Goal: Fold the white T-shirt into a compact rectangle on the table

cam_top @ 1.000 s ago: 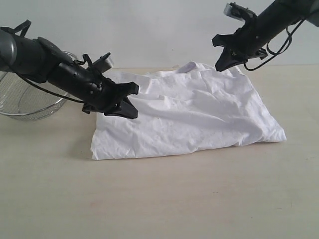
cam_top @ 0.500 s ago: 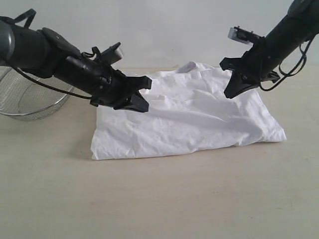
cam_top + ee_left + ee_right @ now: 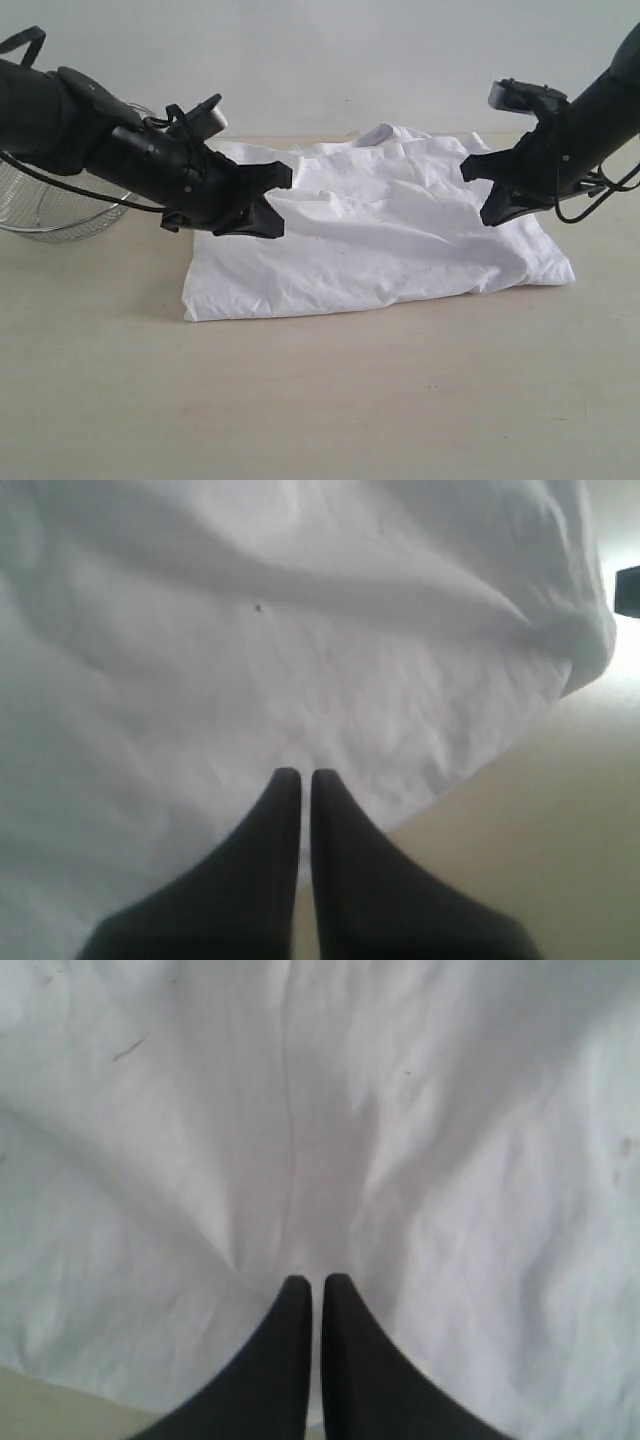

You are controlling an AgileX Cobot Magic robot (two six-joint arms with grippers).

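Note:
The white T-shirt lies folded in a wrinkled, roughly rectangular stack on the table; no lettering shows. My left gripper hovers at the shirt's left edge, shut, with nothing between its fingers. In the left wrist view the left gripper points at the white T-shirt near its edge, with bare table beside it. My right gripper is low over the shirt's right side, also shut and empty. Seen from the right wrist, the right gripper is over creased white T-shirt.
A steel mesh bowl stands at the far left, behind the left arm. Bare tabletop stretches in front of the shirt and to its right. A pale wall closes the back.
The right gripper has come down and moved right, from above the shirt's back edge to its right side. The left gripper pushed toward the shirt, then drew back slightly. Both stayed shut.

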